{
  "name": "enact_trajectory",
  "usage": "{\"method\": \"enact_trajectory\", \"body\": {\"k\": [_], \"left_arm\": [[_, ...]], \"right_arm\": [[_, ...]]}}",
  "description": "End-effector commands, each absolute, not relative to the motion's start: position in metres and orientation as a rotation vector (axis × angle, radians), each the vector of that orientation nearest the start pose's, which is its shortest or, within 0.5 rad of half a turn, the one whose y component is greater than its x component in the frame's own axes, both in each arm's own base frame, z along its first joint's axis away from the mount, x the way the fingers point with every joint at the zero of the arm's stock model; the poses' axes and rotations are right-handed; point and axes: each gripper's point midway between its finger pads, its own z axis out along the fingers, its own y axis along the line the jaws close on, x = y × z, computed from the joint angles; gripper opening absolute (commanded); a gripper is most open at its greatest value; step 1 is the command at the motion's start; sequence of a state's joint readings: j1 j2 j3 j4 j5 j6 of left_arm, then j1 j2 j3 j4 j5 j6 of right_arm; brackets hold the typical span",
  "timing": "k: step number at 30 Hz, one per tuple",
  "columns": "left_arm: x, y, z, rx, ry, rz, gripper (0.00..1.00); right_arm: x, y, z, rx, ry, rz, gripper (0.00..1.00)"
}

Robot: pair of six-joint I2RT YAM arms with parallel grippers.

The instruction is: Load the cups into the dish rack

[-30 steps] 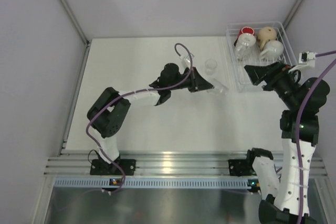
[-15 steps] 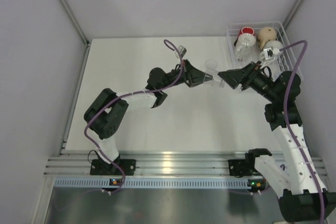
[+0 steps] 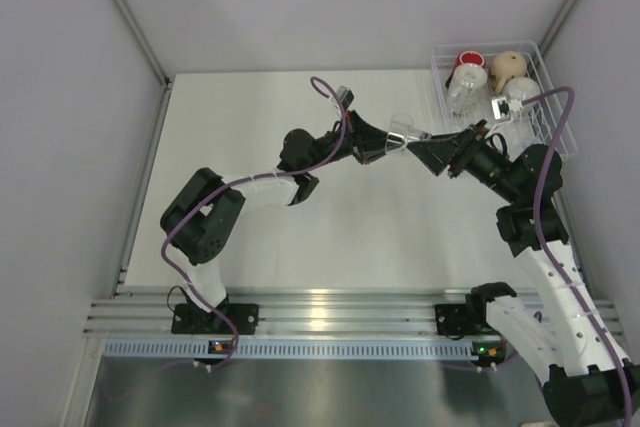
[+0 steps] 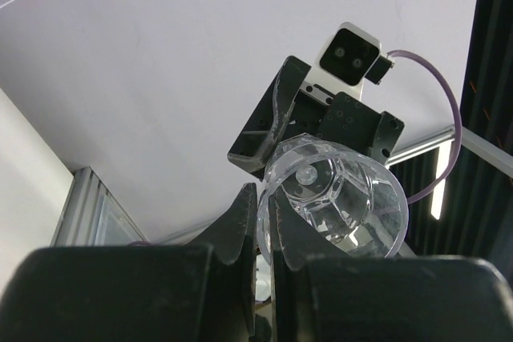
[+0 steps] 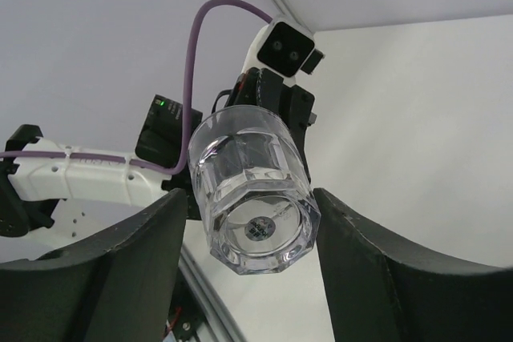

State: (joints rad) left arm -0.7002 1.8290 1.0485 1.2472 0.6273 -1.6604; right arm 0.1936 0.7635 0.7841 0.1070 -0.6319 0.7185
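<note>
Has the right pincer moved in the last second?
Yes. The right pincer swung left, away from the dish rack, to the glass tumbler in the left pincer.

Left arm [image 3: 262,187] stretched rightward; left gripper [image 4: 260,198] pinched thin on tumbler [image 3: 406,132] rim. Right arm [image 3: 537,232] reaches left; right gripper [image 5: 252,202] jaws apart, flanking tumbler base, contact unclear.

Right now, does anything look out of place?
Yes: the clear tumbler hangs sideways in mid-air, pinched at its rim by the left end effector while the right end effector straddles its base.
</note>
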Motion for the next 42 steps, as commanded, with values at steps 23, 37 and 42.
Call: {"method": "enact_trajectory", "body": {"k": [23, 37, 42], "left_arm": [[0.255, -0.395, 0.362, 0.176, 1.264, -2.342, 0.79], [0.262, -0.403, 0.306, 0.123, 1.47, -2.253, 0.98], [0.269, -0.408, 0.304, 0.193, 1.667, -1.954, 0.98]], "right_arm": [[0.244, 0.158, 0.395, -0.005, 1.508, 1.106, 0.0], [0.282, 0.1, 0.385, 0.25, 1.699, 0.681, 0.0], [0.304, 0.058, 0.37, 0.363, 1.782, 0.396, 0.0]]}}
